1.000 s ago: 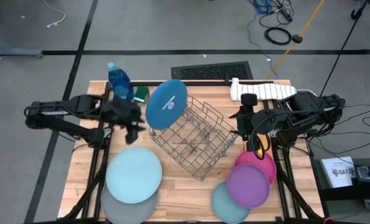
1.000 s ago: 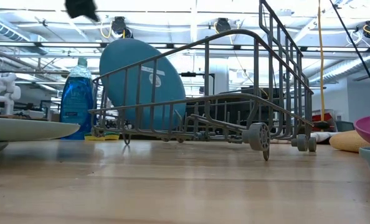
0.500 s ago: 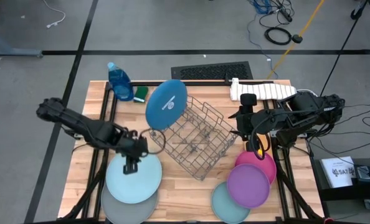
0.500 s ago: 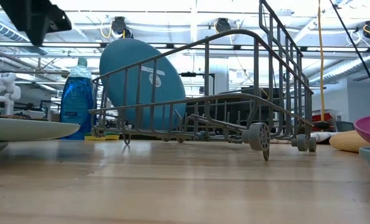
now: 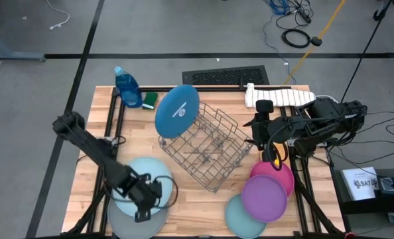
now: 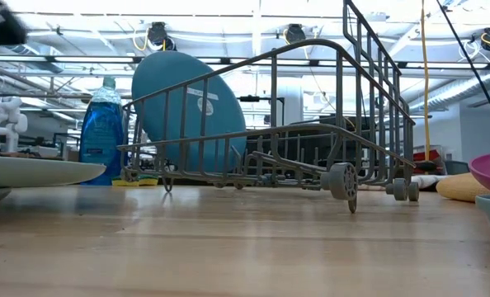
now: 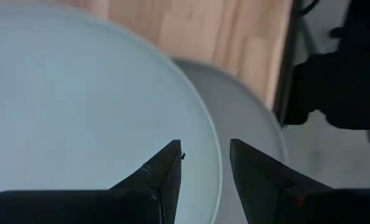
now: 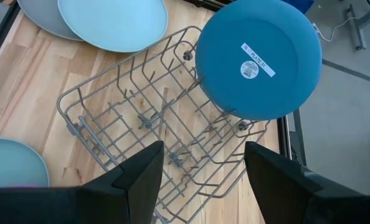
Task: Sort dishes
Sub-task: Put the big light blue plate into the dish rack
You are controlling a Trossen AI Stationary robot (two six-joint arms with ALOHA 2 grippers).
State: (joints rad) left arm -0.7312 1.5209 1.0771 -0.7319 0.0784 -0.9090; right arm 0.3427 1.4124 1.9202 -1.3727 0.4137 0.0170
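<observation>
My left gripper [image 5: 144,212] is open and hovers over the near edge of the pale blue plate [image 5: 132,178], which lies on the grey plate [image 5: 121,224]. In the left wrist view its fingers stand either side of the pale blue plate's rim [image 7: 217,180], above it, with the grey plate [image 7: 244,106] beyond. A blue plate [image 5: 177,111] leans on edge against the wire rack's [image 5: 207,147] far left side. The pink [image 5: 282,174], purple [image 5: 264,197] and teal [image 5: 235,218] plates overlap at the near right. My right gripper [image 5: 258,129] waits open, right of the rack.
A blue soap bottle [image 5: 126,86] and a sponge [image 5: 149,99] stand at the far left corner. A rolled white towel [image 5: 280,96] lies at the far right. Bare wood shows between the two plate stacks, near the table's near edge.
My left gripper has swung from beside the soap bottle toward the table's near edge and now hangs over the near rim of the pale blue plate. The plates, the rack and my right arm have stayed where they were.
</observation>
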